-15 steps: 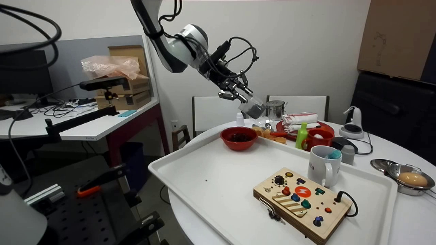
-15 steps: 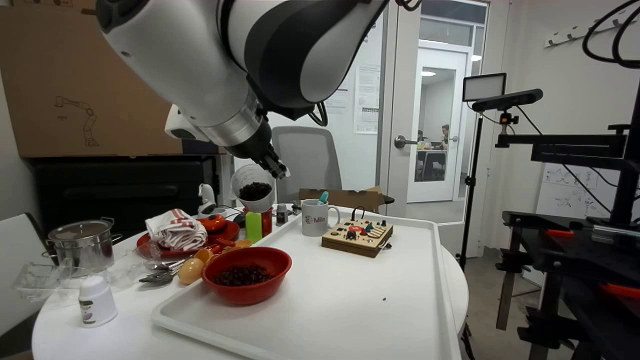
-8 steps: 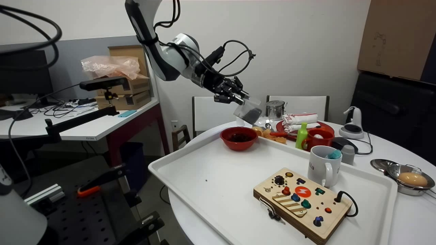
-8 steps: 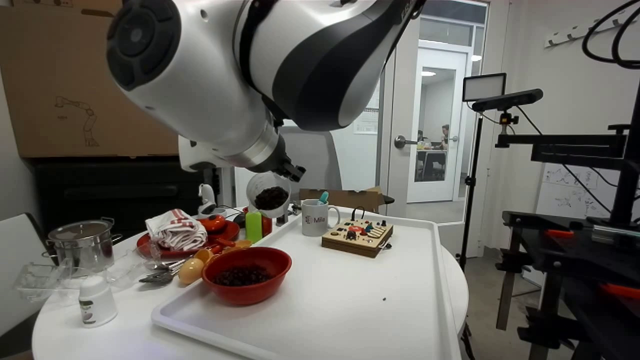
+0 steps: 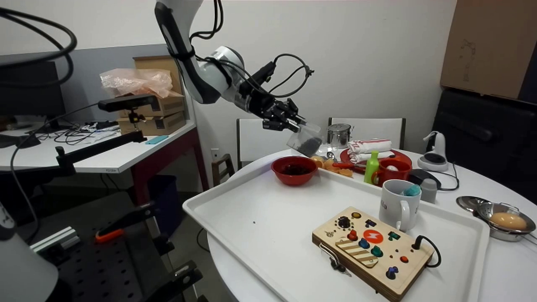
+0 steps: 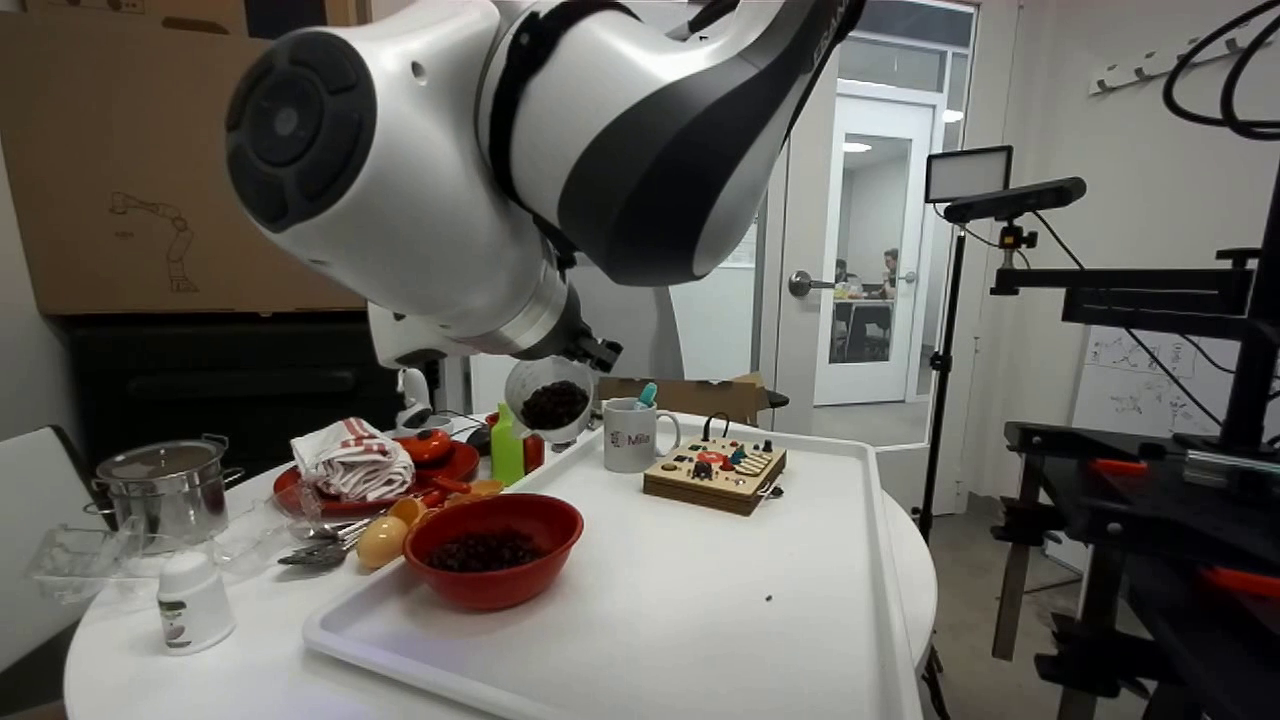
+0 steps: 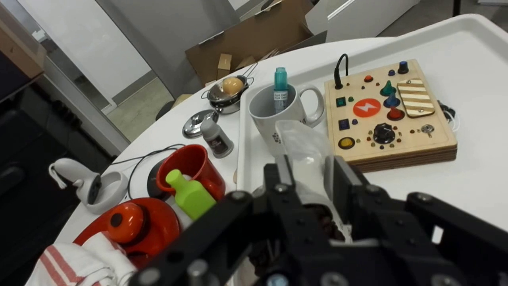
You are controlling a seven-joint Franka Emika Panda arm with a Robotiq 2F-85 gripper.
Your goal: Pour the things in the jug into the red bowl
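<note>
Only the exterior views clearly show the red bowl (image 6: pixel 490 590), with dark pieces (image 6: pixel 487 551) in it, on the white tray (image 6: pixel 690 620) near the edge of the tabletop (image 6: pixel 270 668). A white bottle (image 6: pixel 195 605) close to that edge shows in an exterior view alone. An egg (image 5: pixel 507 221) in a steel bowl (image 5: pixel 501 235) by the tabletop's right edge shows in an exterior view and the wrist view, which also looks into the mug (image 7: pixel 265 127) and the teal-capped tube (image 7: pixel 280 95) standing there. As for the jug (image 5: pixel 305 139), it hangs tilted, dark pieces inside, up and slightly to the right of the red bowl in both exterior views, well clear of the tabletop. It is gripped between the fingers of the hand (image 5: pixel 300 125); in the wrist view its translucent wall shows between them. Spread partway, the two fingers (image 7: pixel 279 178) pinch the jug from either side; which part they touch I cannot tell.
</note>
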